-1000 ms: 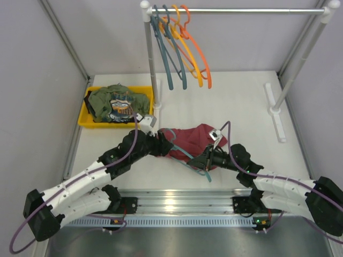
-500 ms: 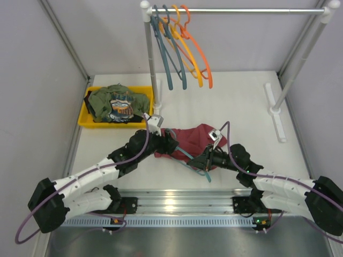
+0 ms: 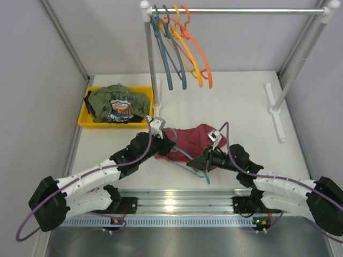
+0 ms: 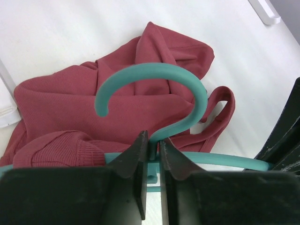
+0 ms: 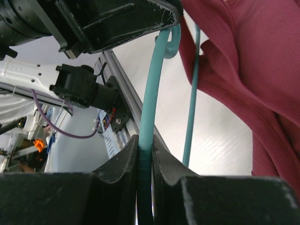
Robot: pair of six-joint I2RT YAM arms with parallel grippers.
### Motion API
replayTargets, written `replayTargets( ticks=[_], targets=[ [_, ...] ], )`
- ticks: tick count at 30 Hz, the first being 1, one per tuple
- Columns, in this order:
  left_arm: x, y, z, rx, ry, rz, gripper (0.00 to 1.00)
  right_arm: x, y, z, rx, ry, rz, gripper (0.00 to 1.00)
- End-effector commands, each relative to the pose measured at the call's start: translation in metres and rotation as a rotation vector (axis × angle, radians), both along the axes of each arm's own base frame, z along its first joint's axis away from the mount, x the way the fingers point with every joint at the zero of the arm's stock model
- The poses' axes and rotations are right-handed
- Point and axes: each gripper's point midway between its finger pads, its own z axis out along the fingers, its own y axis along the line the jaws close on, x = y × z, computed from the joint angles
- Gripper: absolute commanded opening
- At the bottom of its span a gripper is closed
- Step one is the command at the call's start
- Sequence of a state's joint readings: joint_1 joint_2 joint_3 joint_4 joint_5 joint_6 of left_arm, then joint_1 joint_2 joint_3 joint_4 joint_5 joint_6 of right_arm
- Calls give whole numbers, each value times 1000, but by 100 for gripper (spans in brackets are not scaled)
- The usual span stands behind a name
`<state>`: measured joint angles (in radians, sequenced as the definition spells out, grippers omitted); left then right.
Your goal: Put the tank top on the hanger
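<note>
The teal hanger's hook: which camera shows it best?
The left wrist view: the hanger shows its whole hook over the tank top, neck in the left gripper. The right wrist view shows only one bar pinched by the right gripper; the top view shows the teal bars, but the hook is small.

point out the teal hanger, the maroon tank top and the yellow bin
teal hanger (image 4: 154, 69): left wrist view, top of its hook
maroon tank top (image 3: 188, 136): top view, middle of fabric
yellow bin (image 3: 88, 123): top view, near wall

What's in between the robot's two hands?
The teal hanger runs between the left gripper and right gripper, both pinching it, beside the maroon tank top. The top view shows it.
</note>
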<state>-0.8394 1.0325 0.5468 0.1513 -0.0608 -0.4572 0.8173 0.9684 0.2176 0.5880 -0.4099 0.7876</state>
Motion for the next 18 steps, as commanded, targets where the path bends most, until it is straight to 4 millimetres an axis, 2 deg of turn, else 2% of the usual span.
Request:
replayTargets(
  ticks=[1, 2, 3, 8, 9, 13, 15, 16, 18],
  targets=[
    [2, -1, 5, -25, -38, -4, 14, 0, 6, 22, 13, -76, 17, 0],
    [2, 0, 6, -25, -40, -2, 3, 0, 5, 19, -6, -63, 15, 0],
    [1, 2, 4, -18, -36, 1, 0, 0, 5, 18, -14, -65, 12, 0],
    [0, 7, 4, -7, -48, 8, 0, 4, -2, 11, -77, -39, -33, 3],
    [0, 7, 4, -7, -51, 9, 0, 3, -6, 4, -109, -14, -42, 4],
    [0, 10, 2, 1, -53, 20, 0, 10, -18, -8, -196, 31, -122, 17],
    [0, 11, 3, 2, -58, 27, 0, 13, -21, -4, -207, 33, -142, 24],
    [1, 13, 2, 4, -60, 37, 0, 13, -27, -11, -245, 51, -163, 28],
    [2, 16, 4, 3, -68, 48, 0, 16, -29, -7, -257, 52, -181, 35]
  ],
)
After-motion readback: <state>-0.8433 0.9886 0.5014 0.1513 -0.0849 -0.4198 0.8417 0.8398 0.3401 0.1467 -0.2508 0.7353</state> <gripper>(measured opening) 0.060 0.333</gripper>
